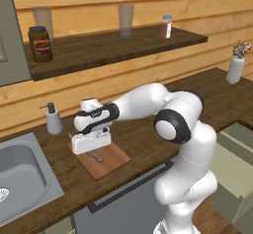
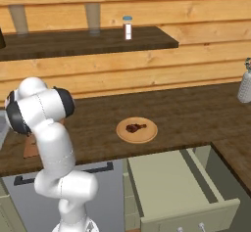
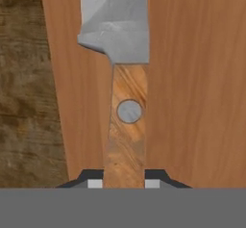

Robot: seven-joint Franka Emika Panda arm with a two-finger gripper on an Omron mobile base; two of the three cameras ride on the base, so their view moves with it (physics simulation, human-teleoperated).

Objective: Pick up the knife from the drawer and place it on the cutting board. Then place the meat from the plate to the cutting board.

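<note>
In the left base view the arm reaches toward the left centre of the frame, and the claw [image 1: 92,150] hangs low over the cutting board [image 1: 111,160], which lies on the dark wooden surface [image 1: 143,139] just right of the sink [image 1: 22,176]. Part of the knife [image 1: 95,155] shows under the claw, on or just above the board; contact cannot be told. A soap dispenser [image 1: 53,119] stands behind the board, a vase [image 1: 236,67] at the far right, and a jar [image 1: 40,44] on the shelf [image 1: 118,45] at upper left.

In the right base view the plate [image 2: 137,129] sits at the centre of the frame on the surface, with the meat [image 2: 135,127] lying on it. Below it, at lower right, the drawer [image 2: 176,187] stands pulled open. A corner of the cutting board peeks out at the left edge behind the arm.

In the hand view the knife runs up the middle of the frame over the cutting board, blade at the top, brown handle reaching down between the two fingertips [image 3: 94,183]. The claw is clamped on the end of the handle, one tip on each side.
</note>
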